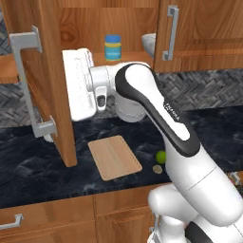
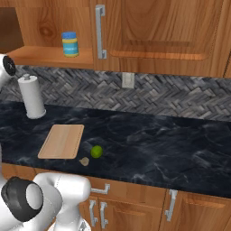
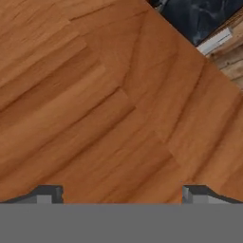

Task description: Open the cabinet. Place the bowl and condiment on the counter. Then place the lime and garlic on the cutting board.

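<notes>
With the left door swung wide toward me, I can see into the cabinet (image 1: 52, 80): on its open shelf the condiment jar (image 1: 113, 46) stands upright, and just right of it the bowl (image 1: 149, 43) shows as a pale curved edge, the rest cut off behind the closed right door. In the right base view the jar (image 2: 70, 43) stands alone near the shelf's right end and the bowl is hidden.

Below, on the counter (image 1: 28, 166), the paper-towel roll (image 2: 31, 96) stands upright at the left, then the cutting board (image 1: 114, 157) lies flat and bare. Just right of the board sit the lime (image 1: 161, 156) and, a little nearer the front edge, the garlic (image 1: 157, 169), close together but apart.

My gripper (image 3: 121, 194) faces the wood of the open door up close, its fingertips (image 3: 46, 193) spread as wide as they go, with nothing between them. Whether they touch the panel I cannot tell. From the left base view the open door hides the gripper's tips.
</notes>
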Tool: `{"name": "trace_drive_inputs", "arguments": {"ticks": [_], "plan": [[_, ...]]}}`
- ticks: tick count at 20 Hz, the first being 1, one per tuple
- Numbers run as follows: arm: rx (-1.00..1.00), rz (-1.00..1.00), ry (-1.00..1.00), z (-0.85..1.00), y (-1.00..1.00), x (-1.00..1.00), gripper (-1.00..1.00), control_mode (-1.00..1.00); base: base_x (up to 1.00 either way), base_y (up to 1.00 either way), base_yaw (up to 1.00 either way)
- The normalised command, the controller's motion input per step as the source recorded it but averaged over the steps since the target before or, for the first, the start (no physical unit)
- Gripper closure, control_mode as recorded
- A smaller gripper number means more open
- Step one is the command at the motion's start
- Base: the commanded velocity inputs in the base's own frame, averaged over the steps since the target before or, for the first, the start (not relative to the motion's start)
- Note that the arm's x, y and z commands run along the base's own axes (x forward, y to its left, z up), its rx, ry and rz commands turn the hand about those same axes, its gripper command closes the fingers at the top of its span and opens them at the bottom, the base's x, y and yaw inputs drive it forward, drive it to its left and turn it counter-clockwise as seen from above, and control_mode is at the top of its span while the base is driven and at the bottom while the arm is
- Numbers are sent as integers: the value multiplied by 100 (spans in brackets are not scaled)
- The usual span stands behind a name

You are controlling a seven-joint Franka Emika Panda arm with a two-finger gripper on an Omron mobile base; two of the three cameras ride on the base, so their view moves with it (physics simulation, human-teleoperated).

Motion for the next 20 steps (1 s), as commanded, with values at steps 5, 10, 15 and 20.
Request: {"name": "trace_drive_inputs", "arguments": {"ticks": [5, 10, 15, 20], "plan": [[0, 5, 4, 1, 42, 0, -100, -100, 0, 0, 0], [0, 1, -4, 10, -29, -8, -100, -100, 0, 0, 0], [9, 0, -8, 0, -85, -25, -100, -100, 0, 0, 0], [7, -4, -7, 0, -63, -46, -100, -100, 0, 0, 0]]}}
